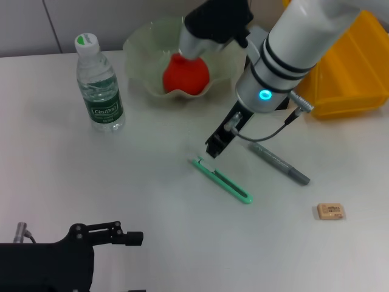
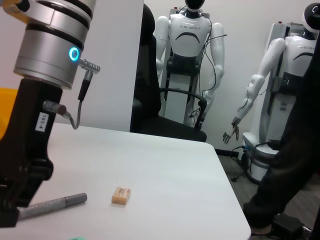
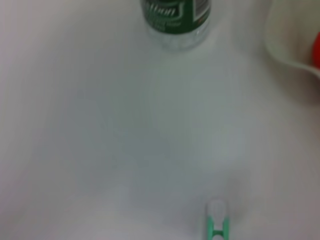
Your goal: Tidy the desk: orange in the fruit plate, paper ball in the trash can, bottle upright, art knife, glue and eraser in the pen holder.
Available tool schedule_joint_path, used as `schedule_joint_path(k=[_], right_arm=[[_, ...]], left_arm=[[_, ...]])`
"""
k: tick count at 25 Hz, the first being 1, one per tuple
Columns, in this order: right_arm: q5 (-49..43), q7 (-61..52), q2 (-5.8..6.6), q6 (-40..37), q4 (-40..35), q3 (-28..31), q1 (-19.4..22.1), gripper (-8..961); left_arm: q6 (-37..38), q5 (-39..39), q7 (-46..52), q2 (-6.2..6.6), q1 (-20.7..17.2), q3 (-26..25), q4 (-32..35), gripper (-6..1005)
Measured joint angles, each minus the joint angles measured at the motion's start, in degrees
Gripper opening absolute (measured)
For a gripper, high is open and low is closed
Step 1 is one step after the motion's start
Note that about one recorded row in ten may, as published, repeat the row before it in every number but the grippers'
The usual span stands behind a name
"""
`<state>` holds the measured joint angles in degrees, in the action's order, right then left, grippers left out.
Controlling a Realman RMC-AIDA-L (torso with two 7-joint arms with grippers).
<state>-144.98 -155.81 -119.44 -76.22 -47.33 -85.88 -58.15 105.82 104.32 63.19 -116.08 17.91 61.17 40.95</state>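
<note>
Black and parked, the left gripper (image 1: 130, 237) sat nearest on the white counter (image 1: 91, 176), its jaws open. Right of it lay the eraser (image 1: 330, 211); farther, the green art knife (image 1: 222, 179). The right gripper (image 1: 197, 45) hung low over the counter, by the art knife; the bottle (image 1: 99, 85) stood upright, left.

A red-orange orange (image 1: 185, 74) sits in a pale, translucent green fruit plate (image 1: 141, 50). The clear bottle (image 1: 99, 85) wears a green label and a green-and-white cap. On the white desk (image 1: 121, 182): a mint-green art knife (image 1: 222, 180), a grey pen, possibly the glue (image 1: 279, 163), a tan eraser (image 1: 331, 211). A yellow bin (image 1: 355, 67) stands behind.
</note>
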Motion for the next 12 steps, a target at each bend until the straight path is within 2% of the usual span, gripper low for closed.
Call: schedule_joint_path(k=[2,7,12], right_arm=[[0.0,0.0,-0.12,0.1,1.0,-0.9,-0.6,58],[0.2,0.0,-0.27,1.4,4.7,-1.3,-2.3,246],[1.4,0.1,-0.44,3.6,6.0,-3.2,-2.5,368]], left_arm=[[-0.1,0.0,0.0,-0.05,0.0,0.0,0.0,814],[-0.3,0.0,0.0,-0.17,0.1,0.0,0.0,815],[-0.5,0.0,0.0,-0.19,0.1,0.0,0.0,815]])
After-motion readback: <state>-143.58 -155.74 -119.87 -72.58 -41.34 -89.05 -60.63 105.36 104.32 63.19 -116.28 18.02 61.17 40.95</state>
